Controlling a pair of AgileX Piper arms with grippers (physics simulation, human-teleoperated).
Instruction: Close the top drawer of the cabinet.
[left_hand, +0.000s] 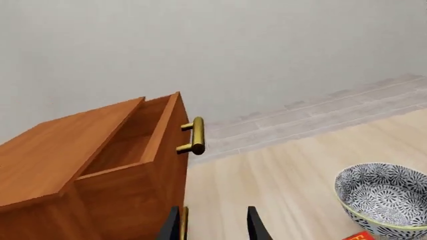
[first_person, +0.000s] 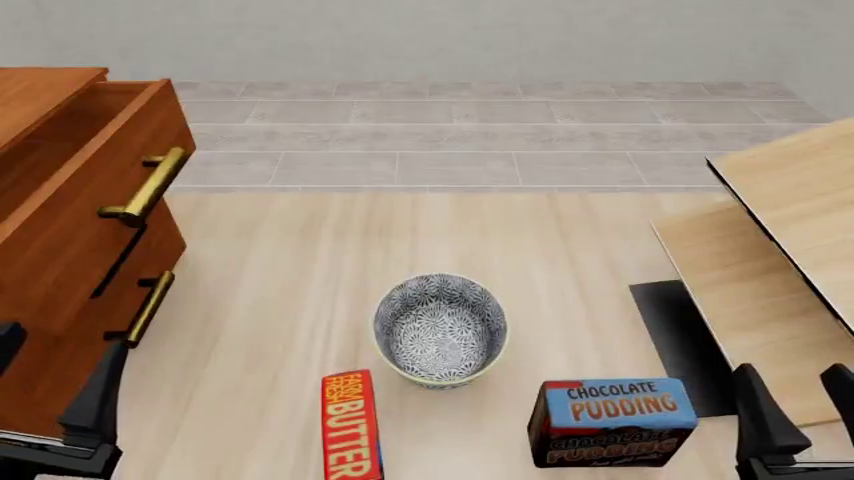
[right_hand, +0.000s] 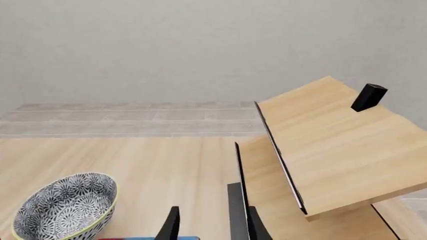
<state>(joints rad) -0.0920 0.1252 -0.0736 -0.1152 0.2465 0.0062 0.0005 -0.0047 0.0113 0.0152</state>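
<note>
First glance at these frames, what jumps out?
The reddish-brown cabinet at the table's left, with its top drawer pulled open and its brass handle sticking out toward the middle. Next, the patterned bowl at centre, with a butter box and a chocolate pudding box nearer the arms. Both the left pincer and right pincer are open, holding nothing.
</note>
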